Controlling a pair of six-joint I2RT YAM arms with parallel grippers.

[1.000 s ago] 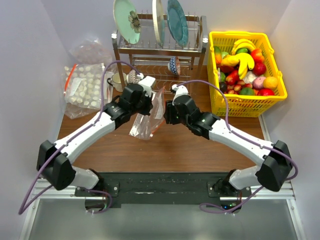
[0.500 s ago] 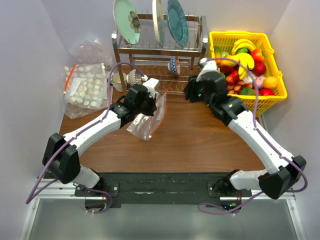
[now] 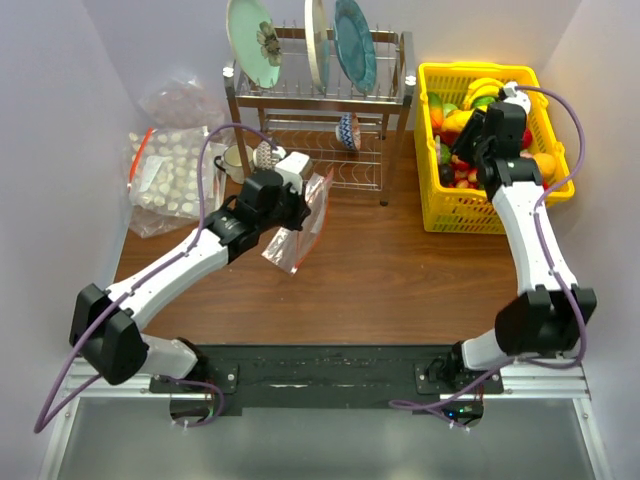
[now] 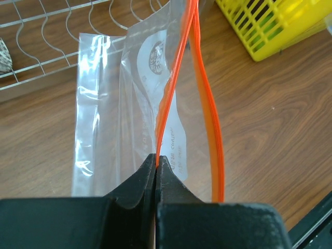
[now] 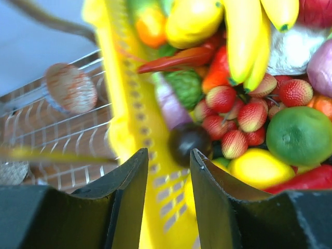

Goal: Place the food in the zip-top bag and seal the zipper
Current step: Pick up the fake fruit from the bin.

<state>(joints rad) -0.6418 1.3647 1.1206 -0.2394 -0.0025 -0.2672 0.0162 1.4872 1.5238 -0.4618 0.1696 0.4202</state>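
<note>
The clear zip-top bag (image 3: 300,225) hangs above the table at centre. My left gripper (image 3: 290,190) is shut on one side of its red-orange zipper (image 4: 165,111); the other zipper side (image 4: 212,129) bows away, so the mouth gapes. The bag's white label (image 4: 168,129) shows through the plastic. The food (image 3: 490,130) lies in the yellow basket (image 3: 480,215) at the back right: a banana bunch (image 5: 249,36), a green fruit (image 5: 301,135), a yellow fruit (image 5: 259,168), red pieces (image 5: 244,122) and a dark round piece (image 5: 189,140). My right gripper (image 5: 168,155) is open and empty above the basket's left wall.
A metal dish rack (image 3: 320,100) with plates stands at the back centre, with a cup (image 3: 232,160) beside it. A larger clear bag of pale lumps (image 3: 170,180) lies at the back left. Walls close in on both sides.
My right arm has swung from beside the bag at the table's middle to over the basket at the back right. My left gripper still holds the bag, which has shifted only slightly.
</note>
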